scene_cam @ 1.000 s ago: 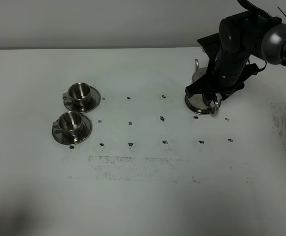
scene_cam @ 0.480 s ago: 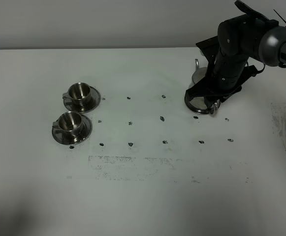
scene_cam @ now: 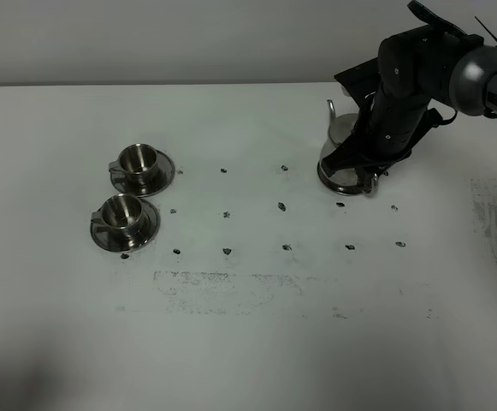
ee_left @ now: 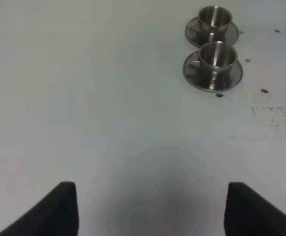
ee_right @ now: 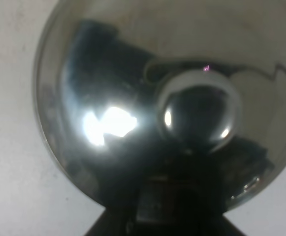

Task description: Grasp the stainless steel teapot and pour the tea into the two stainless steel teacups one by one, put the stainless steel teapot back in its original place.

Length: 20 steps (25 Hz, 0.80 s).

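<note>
Since a second ago, your right gripper (ee_right: 165,214) has closed on the teapot. The teapot (scene_cam: 342,133) has slid a little toward the left of the high view, and its thin spout (scene_cam: 331,107) has gone with it. Your jaws are now clamped on the pot at its handle (scene_cam: 372,181) side, though the arm hides the grip itself from above.

Through the right wrist camera you look almost straight down on the domed lid and its round knob (ee_right: 199,115), with the dark gripper at the pot's edge. The teapot is right of the middle of the table (scene_cam: 248,342). You cannot tell whether its base rests on the surface or sits just above it.

Your left gripper (ee_left: 155,209) hangs over bare table with its fingers spread wide, holding nothing. At the left, the farther cup (scene_cam: 138,159) and the nearer cup (scene_cam: 121,212) each sit on a round saucer, handles toward the left edge. They are just beside each other and well apart from the pot.
</note>
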Motion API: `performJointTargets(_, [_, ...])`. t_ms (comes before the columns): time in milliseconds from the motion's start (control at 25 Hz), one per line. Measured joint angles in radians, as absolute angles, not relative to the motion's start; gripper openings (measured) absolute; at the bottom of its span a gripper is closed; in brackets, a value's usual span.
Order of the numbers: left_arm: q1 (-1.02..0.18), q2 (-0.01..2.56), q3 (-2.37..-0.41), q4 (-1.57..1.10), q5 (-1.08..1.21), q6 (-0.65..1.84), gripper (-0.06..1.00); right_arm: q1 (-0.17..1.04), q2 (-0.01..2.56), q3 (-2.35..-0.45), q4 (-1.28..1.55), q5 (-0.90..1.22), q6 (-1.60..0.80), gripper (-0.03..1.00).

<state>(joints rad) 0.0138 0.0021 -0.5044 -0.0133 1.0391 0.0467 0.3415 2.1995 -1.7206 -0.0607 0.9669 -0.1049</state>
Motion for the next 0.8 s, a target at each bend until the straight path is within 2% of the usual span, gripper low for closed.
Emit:
performJointTargets(600, [0.014,0.002,-0.504,-0.013,1.039,0.047,0.61,0.347,2.084,-1.721,-0.046,1.015,-0.129,0.2])
performJointTargets(800, [0.014,0.002,-0.504,-0.013,1.039,0.047,0.61,0.408,2.052,-1.721,-0.055,1.011,-0.175,0.2])
